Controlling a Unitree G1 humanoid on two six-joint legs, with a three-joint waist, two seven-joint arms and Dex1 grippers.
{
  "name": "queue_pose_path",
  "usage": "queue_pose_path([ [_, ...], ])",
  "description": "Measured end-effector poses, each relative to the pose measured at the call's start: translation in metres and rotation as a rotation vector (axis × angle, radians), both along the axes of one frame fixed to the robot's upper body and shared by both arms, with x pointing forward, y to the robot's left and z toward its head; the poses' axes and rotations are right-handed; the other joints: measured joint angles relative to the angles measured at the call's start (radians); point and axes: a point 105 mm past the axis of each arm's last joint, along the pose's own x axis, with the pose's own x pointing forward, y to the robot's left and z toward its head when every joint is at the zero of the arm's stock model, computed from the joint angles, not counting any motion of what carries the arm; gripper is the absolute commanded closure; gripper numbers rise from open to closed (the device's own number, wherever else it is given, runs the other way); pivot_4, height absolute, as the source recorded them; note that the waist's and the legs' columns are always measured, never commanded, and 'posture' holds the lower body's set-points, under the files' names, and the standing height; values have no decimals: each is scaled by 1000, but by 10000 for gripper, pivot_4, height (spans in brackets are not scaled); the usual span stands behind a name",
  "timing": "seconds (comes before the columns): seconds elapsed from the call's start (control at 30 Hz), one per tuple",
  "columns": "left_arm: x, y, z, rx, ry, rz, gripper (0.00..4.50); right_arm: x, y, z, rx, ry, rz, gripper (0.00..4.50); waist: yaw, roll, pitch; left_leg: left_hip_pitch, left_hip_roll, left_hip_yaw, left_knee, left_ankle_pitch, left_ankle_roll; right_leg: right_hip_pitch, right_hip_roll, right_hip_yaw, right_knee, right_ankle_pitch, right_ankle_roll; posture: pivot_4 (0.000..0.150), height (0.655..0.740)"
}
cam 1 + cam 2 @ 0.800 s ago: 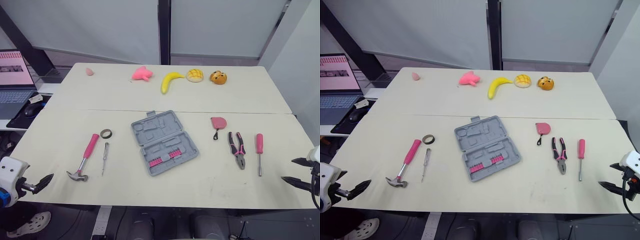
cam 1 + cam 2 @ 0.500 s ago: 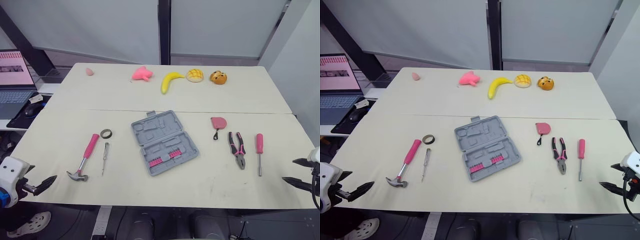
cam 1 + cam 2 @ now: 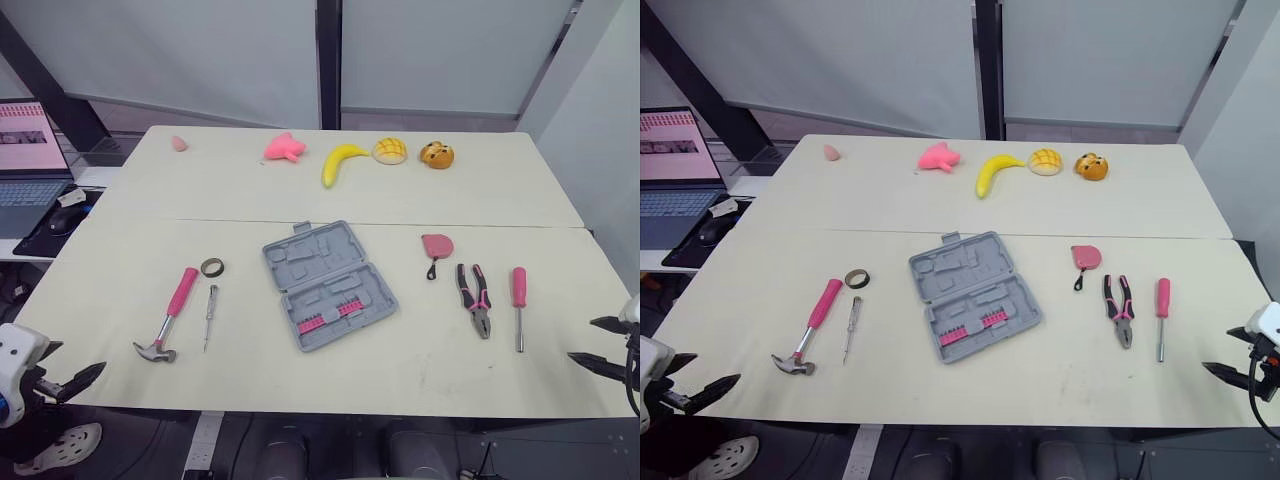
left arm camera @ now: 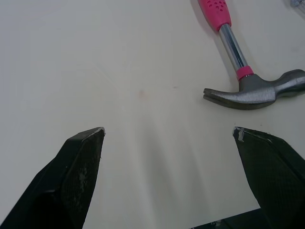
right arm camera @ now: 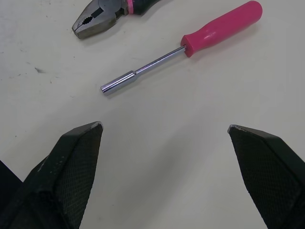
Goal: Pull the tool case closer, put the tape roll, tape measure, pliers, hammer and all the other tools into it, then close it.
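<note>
Left eye view: open grey tool case (image 3: 328,285) sits mid-table (image 3: 420,200), skewed, well apart from both arms. left fingers (image 3: 85,377) and right fingers (image 3: 598,363) hang at the near edge, each pair apart, holding nothing. hammer (image 3: 170,315), tape roll (image 3: 212,267) and a thin screwdriver (image 3: 209,315) lie left of the case; tape measure (image 3: 436,246), pliers (image 3: 474,298) and a pink nut driver (image 3: 518,305) lie right of it. Main risk, I think: pulling the open case by one corner spins it rather than sliding it, or folds the lid and shakes the pink bits loose. Right eye view: a banana (image 3: 992,172) and other toys line the far side. They're not tools, and a long reach for the case could sweep them. The tape roll lies just beside the hammer handle and the screwdriver, so a sloppy pinch on one probably nudges the others. Left wrist view: fingers wide apart over bare table, hammer head ahead and off to one side, not between them. A grab at the handle end likely lets the heavy head tip. Right wrist view: fingers wide apart, with the nut driver and the pliers nose ahead and close together. The round shaft may roll off under an off-centre close, or the fingers may catch both tools. Anything not seated in the moulded recesses probably blocks the lid at closing.
</note>
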Motion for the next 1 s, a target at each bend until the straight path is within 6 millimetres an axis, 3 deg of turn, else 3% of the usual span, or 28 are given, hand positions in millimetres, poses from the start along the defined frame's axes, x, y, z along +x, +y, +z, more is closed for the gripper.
queue_pose_path([
  [0.5, -11, 3, -7, -1, 23, 4, 206, 0, -2, 0, -44, -7, 19, 0, 0, 0, 0, 0, 0, 0, 0, 0, 0, 0, 0, 0, 0, 0, 0, 1500, 7369],
  [0.67, -5, -15, -4, -66, 25, -51, 206, 16, -3, 11, -66, -90, -9, 0, -1, 0, 0, 0, 0, 0, 0, 0, 0, 0, 0, 0, 0, 0, 0, 1500, 7369],
  [0.73, 5, -29, -3, -78, 10, -88, 206, 28, 8, 20, -17, -141, -12, 0, -1, 1, 0, 1, 0, 0, 0, 0, 0, 1, 0, 0, 1, 0, 0, 1500, 7369],
  [0.77, 12, -40, -3, -92, -8, -115, 37, 33, 18, 25, 14, -165, 6, 1859, 0, 2, 0, 1, 0, 0, 1, 0, 0, 1, 0, 0, 1, 1, 0, 1500, 7369],
  [0.83, 23, -61, 0, -125, -38, -175, 4065, 40, 36, 35, 50, -192, 54, 6411, 1, 2, 0, 0, 0, -1, 1, 0, 0, 1, 0, -1, 1, 1, -1, 1500, 7369],
  [1.0, 45, -108, 13, -213, -93, -311, 18694, 55, 97, 59, 118, -241, 214, 22283, -2, 2, 0, 0, 0, -3, 1, 0, 0, 1, 0, -2, 0, 3, -4, 1500, 7369],
])
